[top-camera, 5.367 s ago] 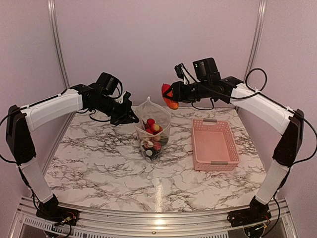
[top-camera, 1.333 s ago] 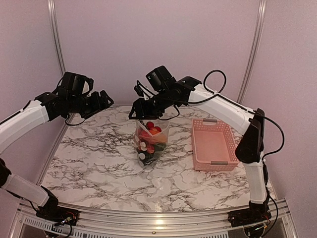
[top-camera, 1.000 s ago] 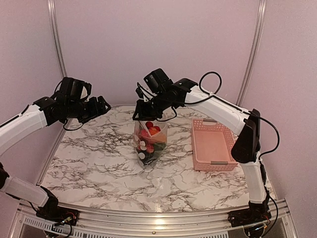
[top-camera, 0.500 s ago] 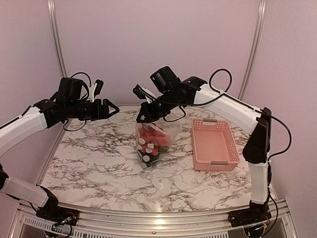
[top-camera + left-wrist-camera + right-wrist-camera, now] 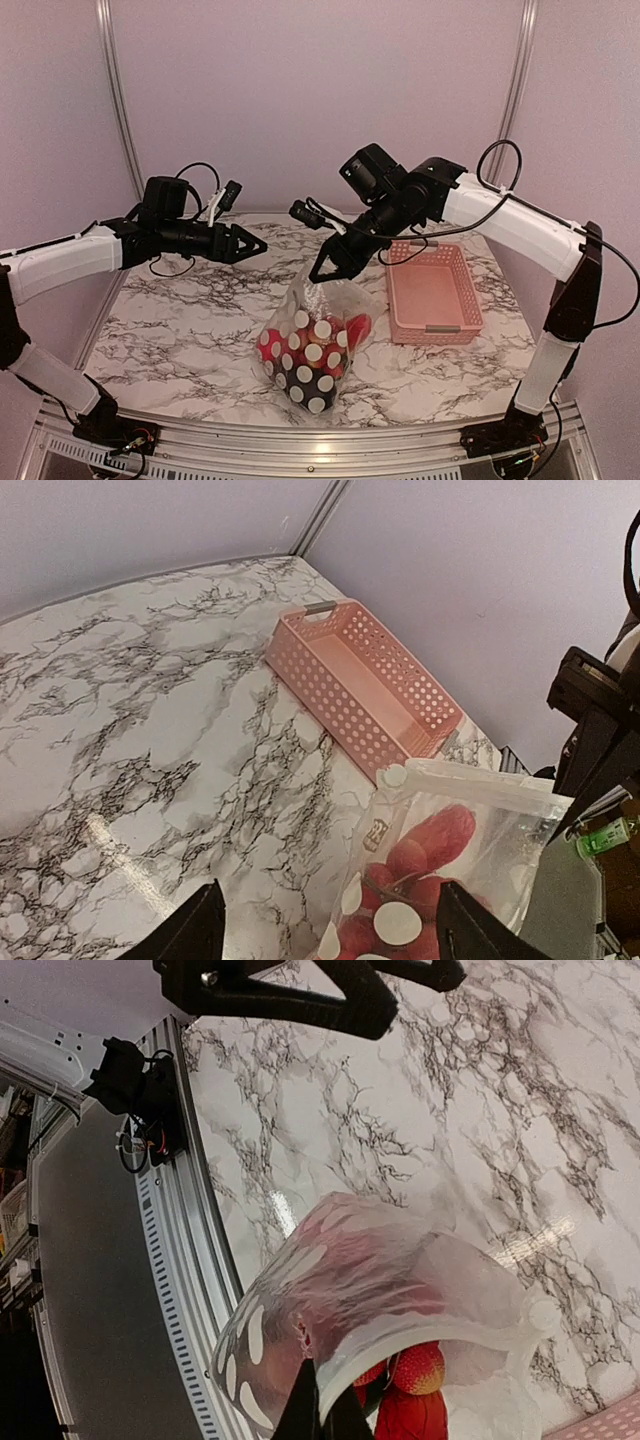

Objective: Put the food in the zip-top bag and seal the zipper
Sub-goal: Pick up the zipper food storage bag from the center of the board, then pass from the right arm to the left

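The zip-top bag (image 5: 308,352), clear with white dots, hangs tilted over the table's near middle. My right gripper (image 5: 322,274) is shut on its mouth edge. In the right wrist view the fingers (image 5: 325,1415) pinch the whitish zipper (image 5: 432,1334) strip, and the bag (image 5: 340,1270) bulges above them. The food shows through the plastic as red pieces (image 5: 354,326), among them a strawberry (image 5: 418,1368). My left gripper (image 5: 256,243) is open, left of the bag's top and apart from it. Its wrist view looks down on the bag (image 5: 440,855) and zipper (image 5: 485,786) between the spread fingers (image 5: 205,932).
The pink slotted basket (image 5: 434,291) stands on the marble table (image 5: 190,320) to the right of the bag, with nothing showing inside it (image 5: 350,670). The metal front rail (image 5: 190,1290) lies close under the hanging bag.
The right gripper has carried the bag by its mouth toward the front edge, so the bag now hangs tilted and nearer. The left gripper has opened.
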Action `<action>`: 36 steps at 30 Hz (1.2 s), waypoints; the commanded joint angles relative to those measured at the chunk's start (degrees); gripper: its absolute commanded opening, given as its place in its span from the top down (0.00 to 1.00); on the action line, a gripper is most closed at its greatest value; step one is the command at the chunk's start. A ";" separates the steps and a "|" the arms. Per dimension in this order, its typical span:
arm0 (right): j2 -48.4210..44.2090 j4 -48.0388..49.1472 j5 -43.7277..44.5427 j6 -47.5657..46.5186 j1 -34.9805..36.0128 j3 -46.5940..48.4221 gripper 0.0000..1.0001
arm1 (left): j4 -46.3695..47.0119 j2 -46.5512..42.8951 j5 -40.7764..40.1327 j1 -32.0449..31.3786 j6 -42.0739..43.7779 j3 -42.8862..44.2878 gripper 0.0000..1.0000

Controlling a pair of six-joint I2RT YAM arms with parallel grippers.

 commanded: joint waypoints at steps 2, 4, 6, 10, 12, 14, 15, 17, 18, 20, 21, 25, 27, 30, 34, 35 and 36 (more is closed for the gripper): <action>-1.50 -2.21 -0.48 -1.73 0.36 -2.55 1.00 | 7.30 11.82 17.69 -0.29 -5.53 2.83 0.26; -0.65 -3.76 1.40 -0.70 0.31 -3.22 1.00 | 6.99 14.75 19.47 -0.42 -6.67 3.70 0.27; -0.27 -4.98 3.98 1.19 -0.06 -4.36 1.00 | 7.51 15.54 18.85 -0.58 -7.04 3.44 0.27; -1.60 -6.63 6.92 4.71 -2.35 -7.94 1.00 | 10.31 15.93 17.47 -0.69 -8.74 1.88 0.27; -2.89 -6.46 6.95 4.85 -2.96 -8.69 1.00 | 13.12 17.21 19.28 -0.89 -11.11 0.85 0.27; -3.65 -6.02 6.55 4.61 -3.04 -8.89 1.00 | 17.91 19.17 22.58 -1.61 -14.16 -0.10 0.27; -3.69 -6.15 6.09 4.29 -3.03 -8.61 1.00 | 18.64 20.23 23.12 -2.03 -15.11 -0.08 0.27; -3.56 -6.40 5.72 3.95 -2.99 -8.13 1.00 | 18.70 22.31 22.90 -3.16 -15.37 0.80 0.27; -3.40 -6.44 5.61 3.89 -2.96 -7.88 1.00 | 18.77 23.32 22.79 -3.69 -15.46 1.18 0.27; -2.90 -6.88 5.69 3.60 -3.00 -7.29 1.00 | 18.91 25.46 22.67 -4.69 -15.51 2.10 0.27; -2.59 -7.14 5.78 3.44 -2.97 -7.05 1.00 | 18.94 26.34 22.56 -5.21 -15.46 2.69 0.27; -1.99 -7.73 5.92 3.03 -3.02 -6.13 1.00 | 18.01 29.48 21.50 -5.96 -14.78 4.99 0.29; -1.78 -8.09 6.01 2.81 -3.00 -5.71 1.00 | 18.72 30.72 21.55 -5.96 -15.22 5.64 0.31; -1.75 -8.20 5.93 2.62 -2.98 -5.49 1.00 | 22.88 32.40 22.54 -5.96 -17.48 5.69 0.37; -1.58 -8.28 5.78 2.70 -2.97 -5.43 1.00 | 31.68 35.46 24.37 -5.96 -23.88 5.92 0.42; -1.58 -8.33 5.63 2.70 -3.00 -5.37 1.00 | 34.50 36.07 24.56 -5.96 -25.90 5.75 0.42; -1.51 -8.41 5.44 2.77 -2.98 -5.28 1.00 | 37.83 36.70 24.83 -5.96 -28.32 5.62 0.42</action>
